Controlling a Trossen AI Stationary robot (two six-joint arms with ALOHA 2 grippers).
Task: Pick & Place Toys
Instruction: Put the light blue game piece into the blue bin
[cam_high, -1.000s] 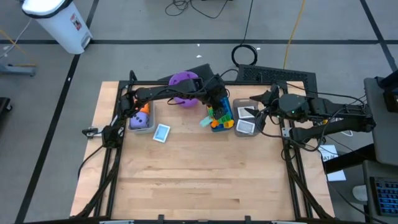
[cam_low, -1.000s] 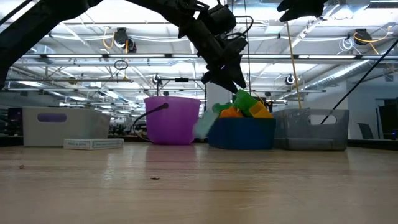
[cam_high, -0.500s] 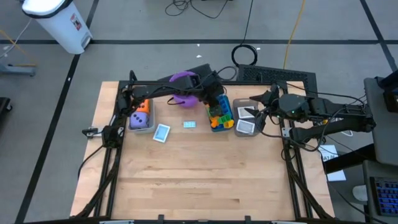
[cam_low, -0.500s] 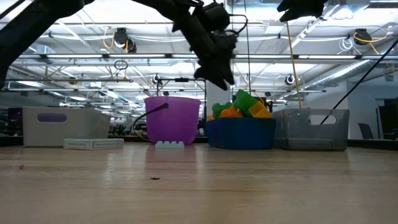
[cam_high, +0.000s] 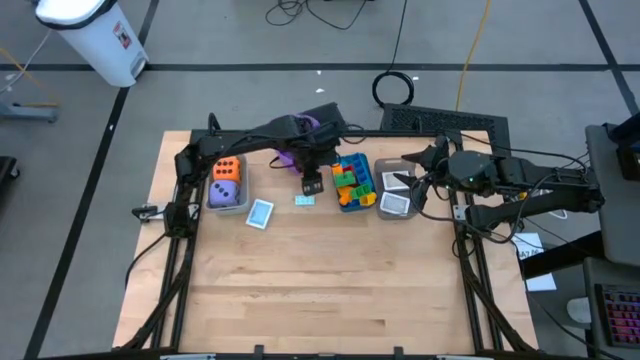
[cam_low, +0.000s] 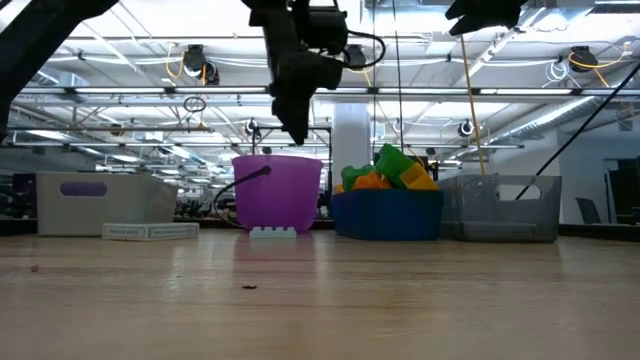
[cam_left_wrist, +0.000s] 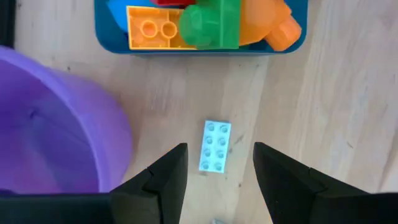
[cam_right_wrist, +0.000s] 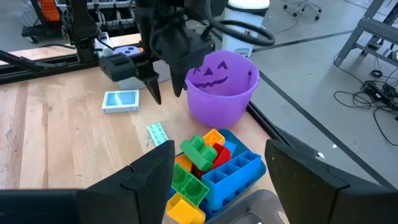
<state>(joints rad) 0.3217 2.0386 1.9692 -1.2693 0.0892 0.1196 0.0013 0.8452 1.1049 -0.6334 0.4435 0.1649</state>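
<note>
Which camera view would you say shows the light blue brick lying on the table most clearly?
The left wrist view: the light blue brick fills the gap ahead of the open left claw, studs countable. The high view shows a small speck, the low view its side edge, the right wrist view a slanted sliver.

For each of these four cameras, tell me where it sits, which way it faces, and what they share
High: above the table, facing straight down; both arms show, left gripper over the light blue brick.
Low: at tabletop height, facing level; the left arm comes down above the purple bucket.
Left wrist: on the left arm, facing down past its own open fingers.
Right wrist: on the right arm, facing across past its own open fingers.
Shared: all four show the brick and the blue bin.
</note>
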